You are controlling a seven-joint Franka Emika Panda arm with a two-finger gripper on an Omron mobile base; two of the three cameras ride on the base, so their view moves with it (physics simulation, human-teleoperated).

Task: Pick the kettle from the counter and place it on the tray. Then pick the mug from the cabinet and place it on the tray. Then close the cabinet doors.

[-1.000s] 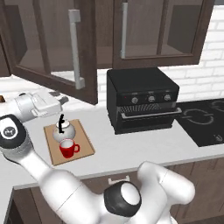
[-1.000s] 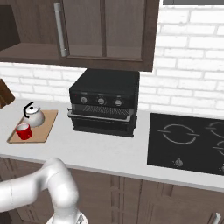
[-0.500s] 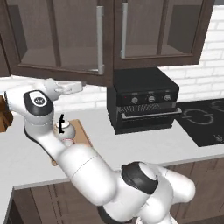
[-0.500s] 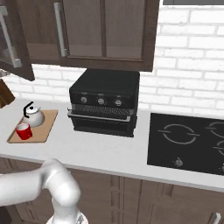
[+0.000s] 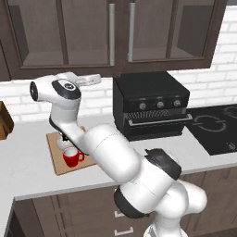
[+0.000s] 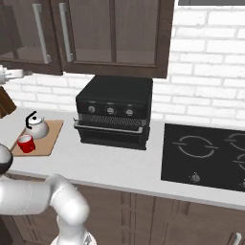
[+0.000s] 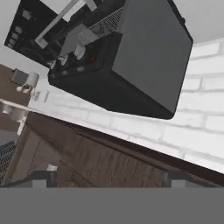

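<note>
The left cabinet door has swung from wide open a second ago to flush and shut like the right one, their silver bar handles (image 5: pixel 111 32) side by side at the middle, and the arm has lifted from the board up toward the cabinet's lower edge.

Nearest, at the front left of the surface (image 6: pixel 115 165), lies the wooden tray (image 6: pixel 40 141). The red mug (image 6: pixel 26 143) stands on its front part and the round kettle (image 6: pixel 37 127) on its back part, close together, both upright. In the left base view the mug (image 5: pixel 71 156) shows on the tray (image 5: pixel 60 164) while the arm hides most of the kettle.

Farther back, the hand (image 5: pixel 95 79) hangs just under the cabinet and beside the black oven (image 5: pixel 152 104), which stands against the brick wall (image 6: pixel 206 72). Its fingers stand wide apart with nothing between them; the hand view looks across the wall at the oven (image 7: pixel 131 57) and the cabinet's wooden underside (image 7: pixel 87 162).

All three parts of the task look finished. What remains, as I judge it, is to back the hand away cleanly: draw it down and outward, clear of the door handles so nothing hooks and pulls a door back open, and keep the elbow high over the tray so it does not brush the kettle's thin handle or tip the mug.
</note>
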